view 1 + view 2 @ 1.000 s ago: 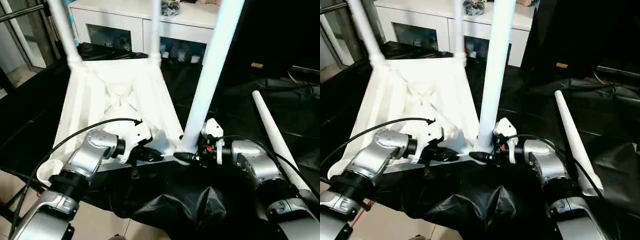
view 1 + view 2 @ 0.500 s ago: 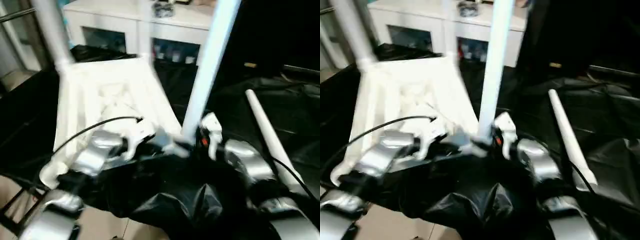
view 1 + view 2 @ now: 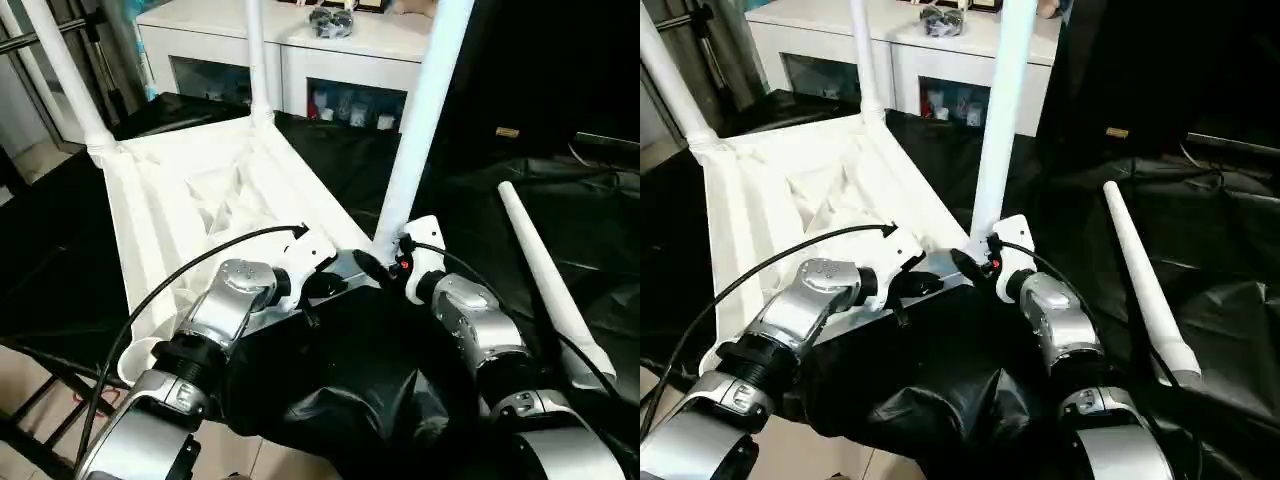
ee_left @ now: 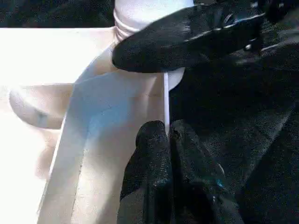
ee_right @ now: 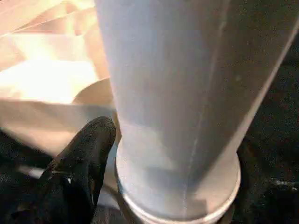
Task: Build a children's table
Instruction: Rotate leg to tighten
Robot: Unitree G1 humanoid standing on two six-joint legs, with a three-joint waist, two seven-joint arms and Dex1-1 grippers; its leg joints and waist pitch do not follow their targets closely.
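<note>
An upturned white table top (image 3: 190,200) lies on a black-draped surface (image 3: 470,200), three legs standing in its sockets. The left gripper (image 4: 166,135), jaws shut, pinches the top's thin near edge. The right gripper (image 3: 385,268) seems to bracket the nearest leg (image 3: 420,110) at its base, jaws open. The fourth leg (image 3: 545,275) lies loose, nearer the right arm, its long axis running away from the robot.

Loose leg (image 3: 545,275) — right of tabletop (image 3: 190,215)
</note>
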